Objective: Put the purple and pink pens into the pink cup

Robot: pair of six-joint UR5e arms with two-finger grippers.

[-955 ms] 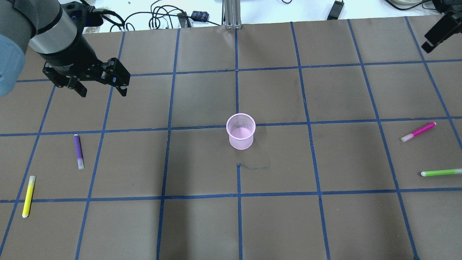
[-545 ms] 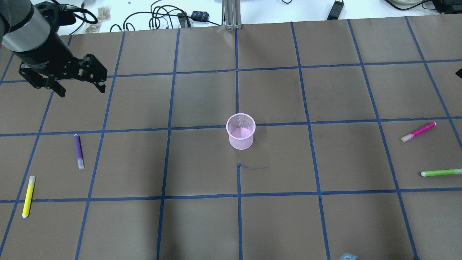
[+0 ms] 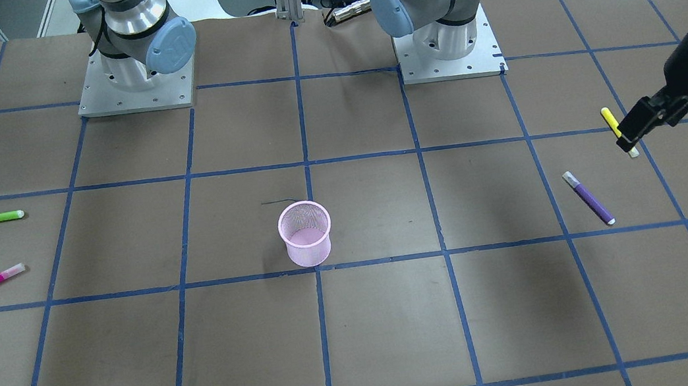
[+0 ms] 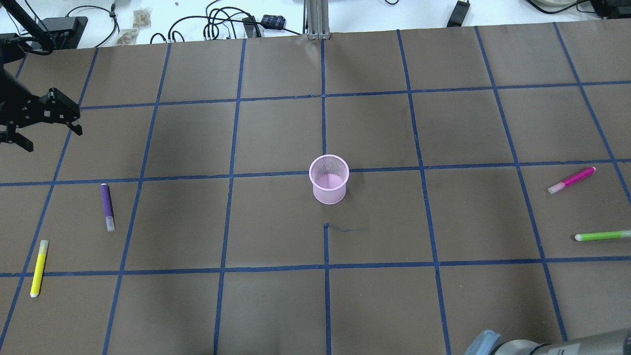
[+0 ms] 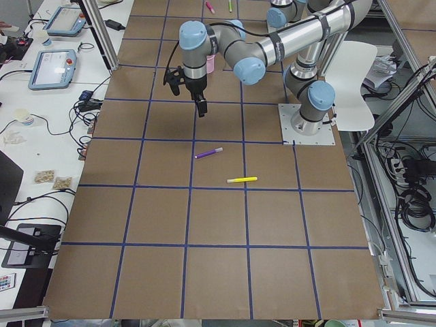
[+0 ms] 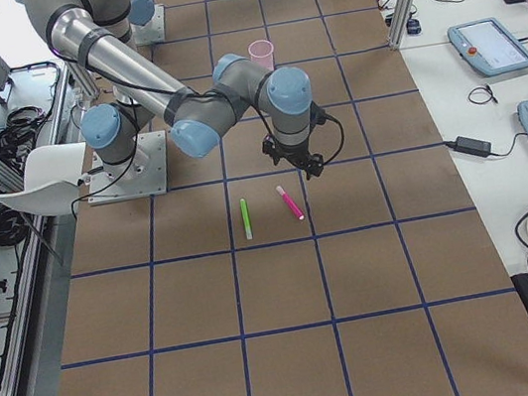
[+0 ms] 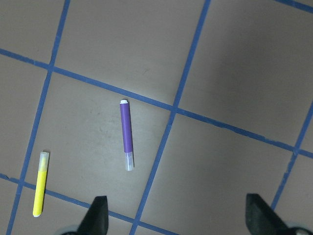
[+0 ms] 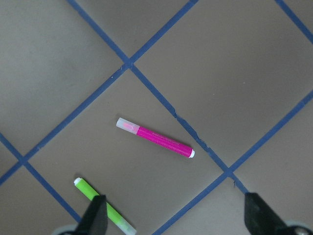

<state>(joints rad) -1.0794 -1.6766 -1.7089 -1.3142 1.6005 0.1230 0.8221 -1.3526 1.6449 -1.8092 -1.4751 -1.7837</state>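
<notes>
The pink mesh cup (image 4: 329, 180) stands upright at the table's middle. The purple pen (image 4: 107, 207) lies flat on the left side; in the left wrist view (image 7: 127, 134) it is ahead of the fingers, left of centre. My left gripper (image 4: 53, 139) hovers open and empty, to the right of that pen. The pink pen (image 4: 572, 180) lies flat at the right. The right wrist view shows it (image 8: 155, 138) below my right gripper (image 8: 177, 218), which is open, empty and well above the table. That gripper also shows in the exterior right view (image 6: 304, 163).
A yellow pen (image 4: 39, 268) lies near the purple pen, toward the table's left front. A green pen (image 4: 602, 235) lies just in front of the pink pen. The right arm's elbow (image 4: 493, 345) pokes in at the overhead view's bottom edge. Cables lie past the far edge.
My left gripper has moved left and slightly nearer, staying open. My right gripper has left the overhead view's top right, and the right arm's elbow now shows at the bottom edge.
</notes>
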